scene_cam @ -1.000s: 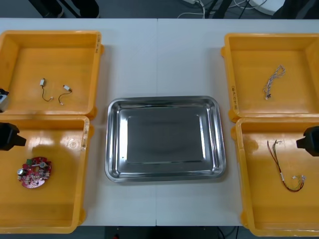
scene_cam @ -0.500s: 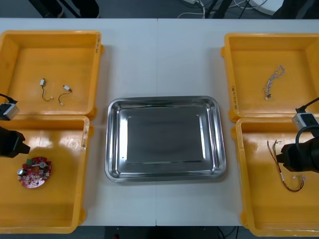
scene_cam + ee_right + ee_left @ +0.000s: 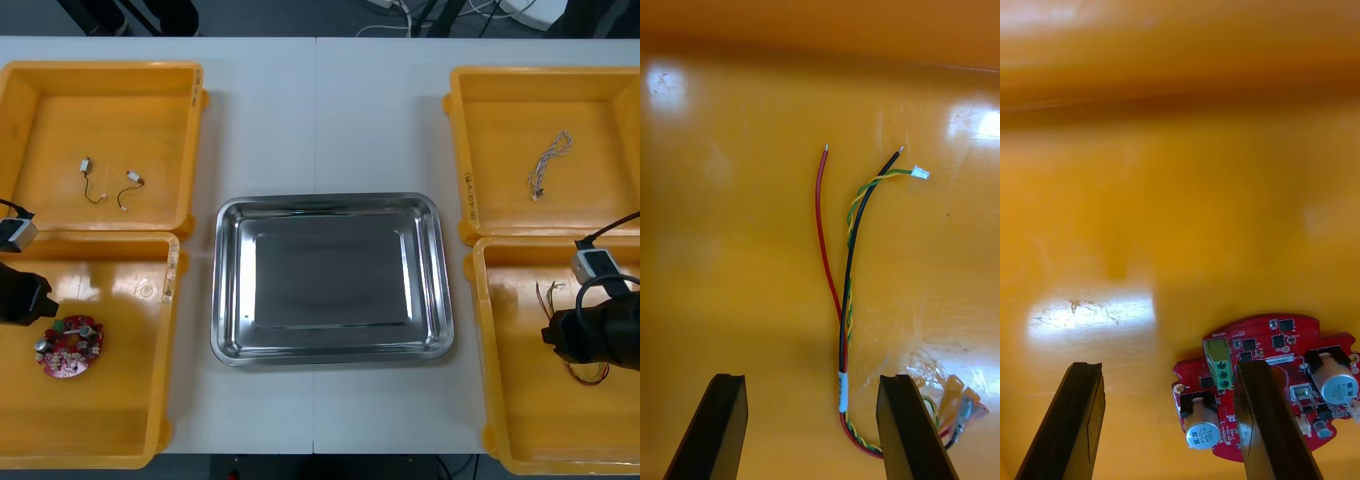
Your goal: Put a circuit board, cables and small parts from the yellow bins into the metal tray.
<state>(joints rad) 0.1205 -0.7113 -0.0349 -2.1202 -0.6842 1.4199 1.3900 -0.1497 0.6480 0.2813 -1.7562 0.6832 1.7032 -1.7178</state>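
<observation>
**Desk:** Where do the arms stand?

**Floor:** Both are low over the near bins. The right gripper (image 3: pixel 810 379), fingers wide apart and holding nothing, hangs above the red and yellow cable (image 3: pixel 844 315) in the near right bin (image 3: pixel 479 300). The strand runs between the fingers, closer to one. The left gripper (image 3: pixel 1166 371), equally spread and empty, hovers in the near left bin (image 3: pixel 172 300), one finger over the circuit board (image 3: pixel 1279 339).

**Desk:** Best approach?

**Floor:** My judgement: centre on the cable's bundled stretch, descend straight, close gently. The left should shift until the board's rim sits between its fingers.

**Desk:** Farther out?

**Floor:** The metal tray (image 3: pixel 223 300) sits bare mid-table. Beyond it, the far left bin (image 3: pixel 193 150) holds two small metal parts (image 3: pixel 133 178) on short wires. The far right bin (image 3: pixel 458 150) holds a twisted blue and white cable (image 3: pixel 548 165).
</observation>
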